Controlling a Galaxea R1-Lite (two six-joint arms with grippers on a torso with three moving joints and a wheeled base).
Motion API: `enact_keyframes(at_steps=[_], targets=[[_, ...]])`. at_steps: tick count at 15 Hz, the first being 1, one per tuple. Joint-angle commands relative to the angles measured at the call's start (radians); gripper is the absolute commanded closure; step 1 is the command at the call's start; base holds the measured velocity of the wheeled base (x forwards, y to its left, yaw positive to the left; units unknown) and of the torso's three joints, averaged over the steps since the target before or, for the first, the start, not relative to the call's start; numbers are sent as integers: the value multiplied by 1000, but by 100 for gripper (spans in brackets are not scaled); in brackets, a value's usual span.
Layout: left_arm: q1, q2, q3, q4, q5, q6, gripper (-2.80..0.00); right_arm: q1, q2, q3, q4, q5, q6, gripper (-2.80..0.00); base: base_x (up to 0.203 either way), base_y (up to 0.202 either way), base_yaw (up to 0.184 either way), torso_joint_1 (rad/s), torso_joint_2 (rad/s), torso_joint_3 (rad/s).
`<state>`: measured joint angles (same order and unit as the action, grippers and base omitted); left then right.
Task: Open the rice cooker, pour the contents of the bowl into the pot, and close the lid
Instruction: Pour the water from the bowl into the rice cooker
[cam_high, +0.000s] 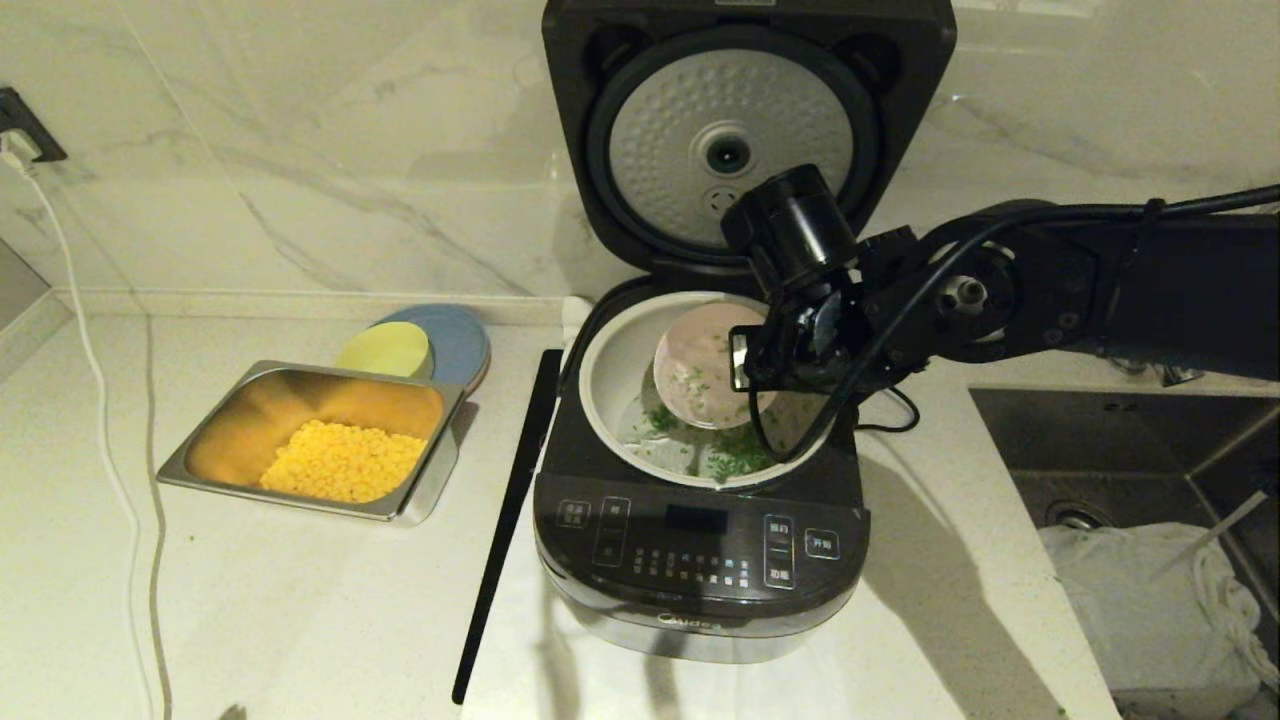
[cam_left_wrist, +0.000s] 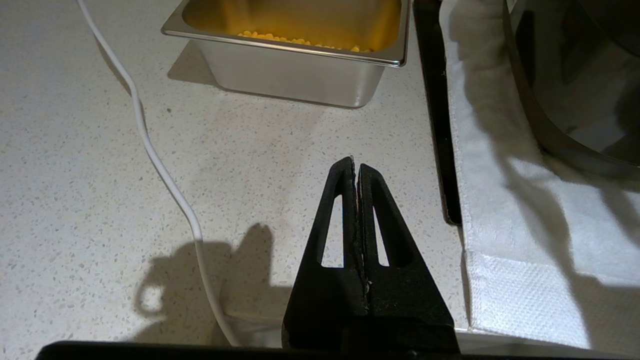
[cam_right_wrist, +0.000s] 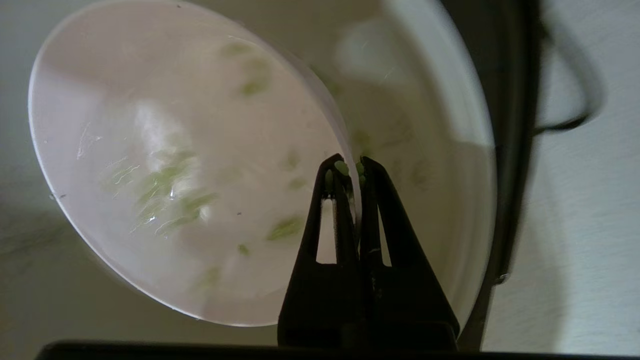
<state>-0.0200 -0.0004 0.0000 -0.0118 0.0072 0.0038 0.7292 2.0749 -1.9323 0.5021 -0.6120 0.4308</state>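
Observation:
The black rice cooker (cam_high: 700, 545) stands open, its lid (cam_high: 745, 130) tipped up against the wall with the dimpled silver disc facing me. The cream-white pot (cam_high: 608, 375) sits in the body. My right gripper (cam_high: 745, 362) (cam_right_wrist: 351, 167) is shut on the rim of the pale pink bowl (cam_high: 700, 365) (cam_right_wrist: 165, 165), which is tilted steeply over the pot. Chopped green bits (cam_high: 735, 450) lie on the pot floor; a few green bits (cam_right_wrist: 165, 192) cling inside the bowl. My left gripper (cam_left_wrist: 354, 167) hovers shut and empty over the counter left of the cooker.
A steel tray (cam_high: 205, 445) (cam_left_wrist: 290, 75) of yellow corn sits left of the cooker, with a yellow bowl (cam_high: 385, 350) on a blue plate (cam_high: 460, 335) behind it. A white cord (cam_high: 105, 420) (cam_left_wrist: 165, 170) trails along the counter. A sink (cam_high: 1130, 450) with a cloth lies at the right.

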Motion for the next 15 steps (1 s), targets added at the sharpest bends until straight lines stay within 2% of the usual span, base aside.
enact_keyframes(at_steps=[1,5,9,12,15], targets=[[0,-1,9,-1,1,1,0,36,22,17,-92,-136,-27,0,0,0,0,0,0,0],[0,-1,9,-1,1,0,0,65,14,122,-386,-260,-65,0,0,0,0,0,0,0],[0,-1,9,-1,1,-1,0,75,1,317,-769,-287,-158,0,0,0,0,0,0,0],[0,-1,9,-1,1,1,0,93,24,447,-1127,-288,-299,0,0,0,0,0,0,0],[0,-1,9,-1,1,0,0,104,76,537,-1488,-290,-505,0,0,0,0,0,0,0]])
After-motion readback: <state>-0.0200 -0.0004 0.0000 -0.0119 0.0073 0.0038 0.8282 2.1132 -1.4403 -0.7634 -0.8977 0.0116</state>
